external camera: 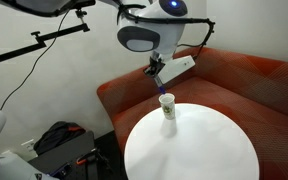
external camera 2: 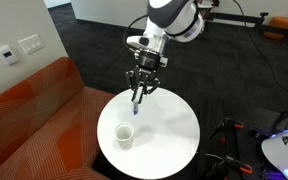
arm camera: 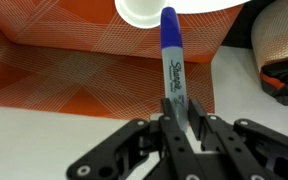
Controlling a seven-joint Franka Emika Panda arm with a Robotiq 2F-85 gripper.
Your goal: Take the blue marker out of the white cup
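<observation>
Clenched on the blue marker [arm camera: 170,45], the gripper [arm camera: 179,108] appears to hold it clear of the white cup [arm camera: 152,10] at top centre, so the removal looks essentially done.

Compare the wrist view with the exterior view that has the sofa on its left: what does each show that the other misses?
Wrist view only: the Sharpie lettering on the marker, and the gripper shut on its barrel, seen close up.
Exterior view only: the whole round table, the arm, and the marker hanging clear of the cup, fully out of it.
Both: the marker in the gripper, the cup and the orange sofa.
</observation>
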